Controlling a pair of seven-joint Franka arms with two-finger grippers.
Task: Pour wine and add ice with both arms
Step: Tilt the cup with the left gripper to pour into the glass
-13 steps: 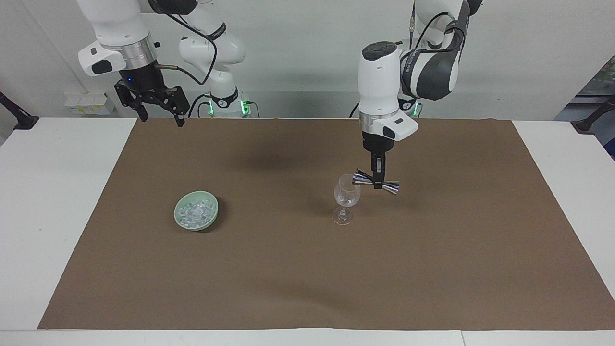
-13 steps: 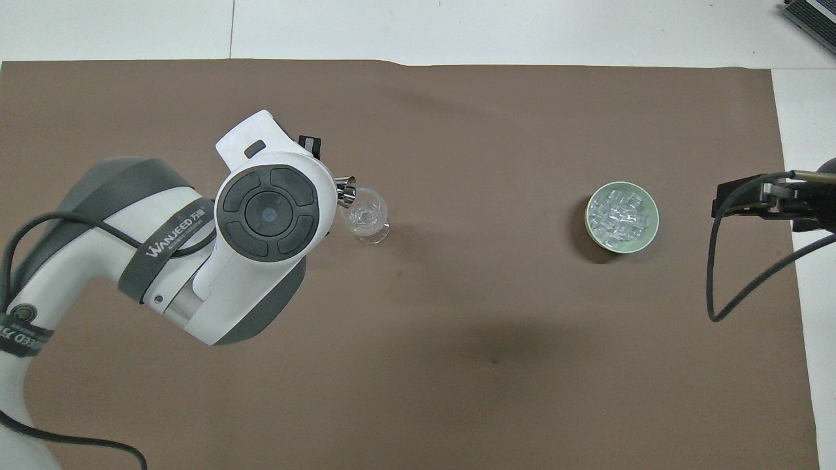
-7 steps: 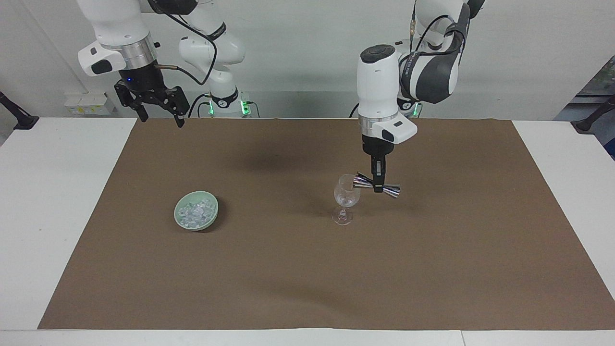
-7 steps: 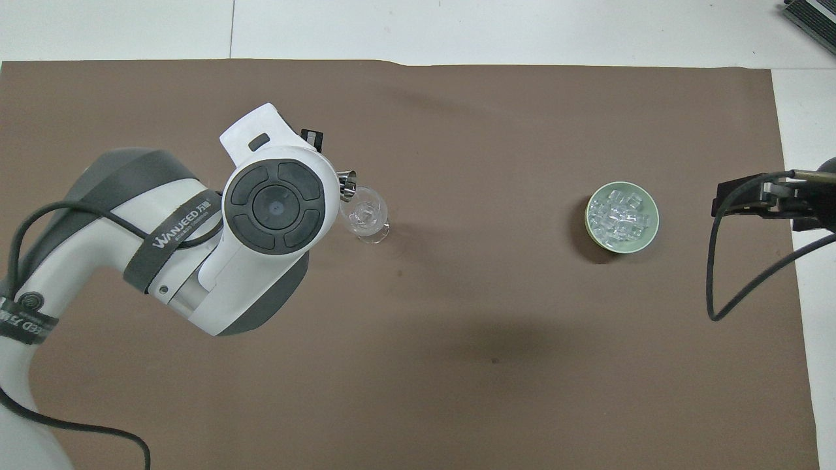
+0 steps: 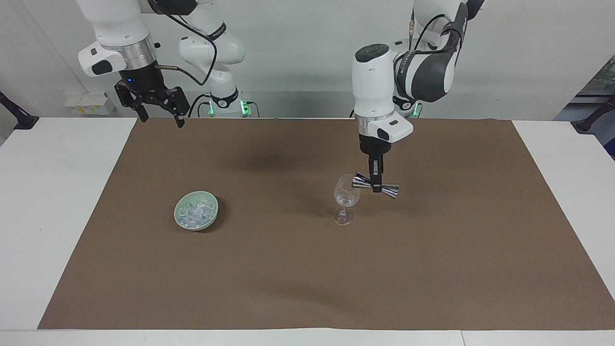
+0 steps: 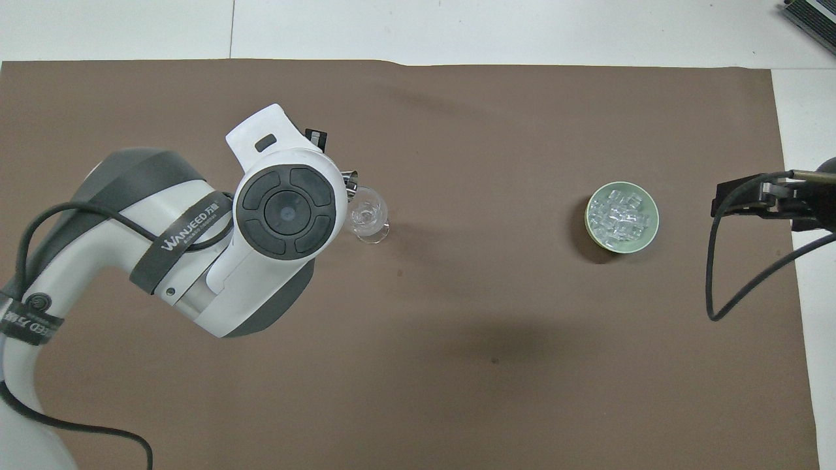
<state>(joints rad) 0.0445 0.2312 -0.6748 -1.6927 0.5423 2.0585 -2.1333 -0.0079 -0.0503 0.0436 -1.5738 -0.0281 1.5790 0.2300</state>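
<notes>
The left gripper hangs from the left arm above the brown mat, its fingers clamped shut on the narrow waist of a shiny silver double-cone metal jigger. The jigger lies almost level, and one open end rests at the rim of the clear stemmed wine glass, which stands upright on the mat toward the left arm's end of the table. In the overhead view the arm's white wrist covers most of the jigger, with only its mouth showing at the glass.

The heap of small clear ice cubes fills a pale green round bowl on the mat toward the right arm's end, well apart from the glass.

The right gripper waits in the air over the right arm's end of the mat, fingers spread wide with nothing between them.
</notes>
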